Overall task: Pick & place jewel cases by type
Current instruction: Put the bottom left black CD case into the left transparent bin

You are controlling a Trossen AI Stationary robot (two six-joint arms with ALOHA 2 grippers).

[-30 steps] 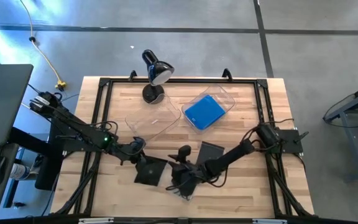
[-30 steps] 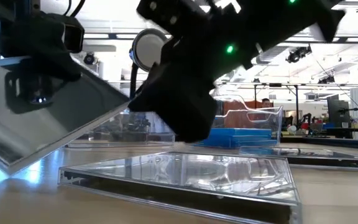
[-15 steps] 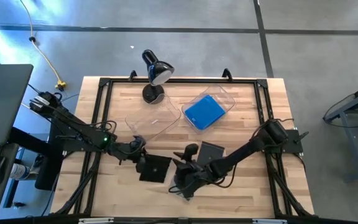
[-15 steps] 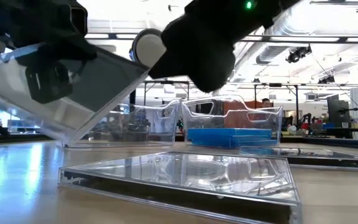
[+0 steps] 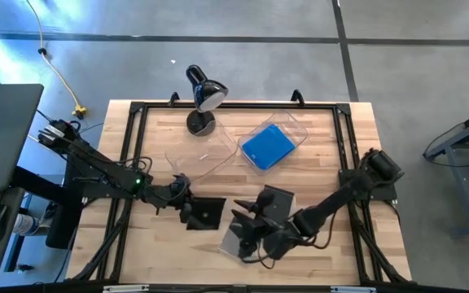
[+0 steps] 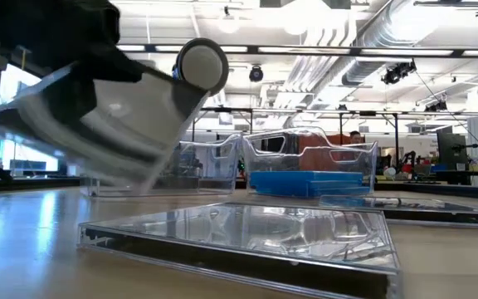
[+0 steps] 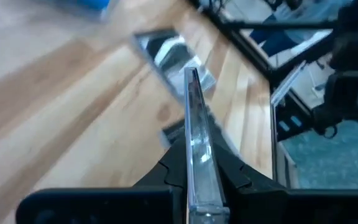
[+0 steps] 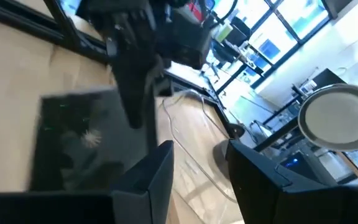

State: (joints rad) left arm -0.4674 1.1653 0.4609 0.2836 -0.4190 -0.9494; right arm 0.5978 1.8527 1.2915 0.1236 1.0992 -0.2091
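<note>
The left end effector is clamped on the edge of a dark grey jewel case, its fingers pressed against both faces of the thin case, as the left wrist view shows. In the low view this held case is tilted and lifted clear of the wooden tabletop. The right end effector sits just beside it toward the tabletop's middle front, its two dark fingers spread apart with nothing between them.

Below the right end effector a clear jewel case lies flat near the front edge; in the low view it fills the foreground. Another dark grey jewel case lies flat a little farther back, partly covered by the right arm.

Toward the back stand two clear bins: the right bin holds blue jewel cases, stacked flat, and the left bin stands just beside it. A black desk lamp stands at the back edge, behind the left bin.
</note>
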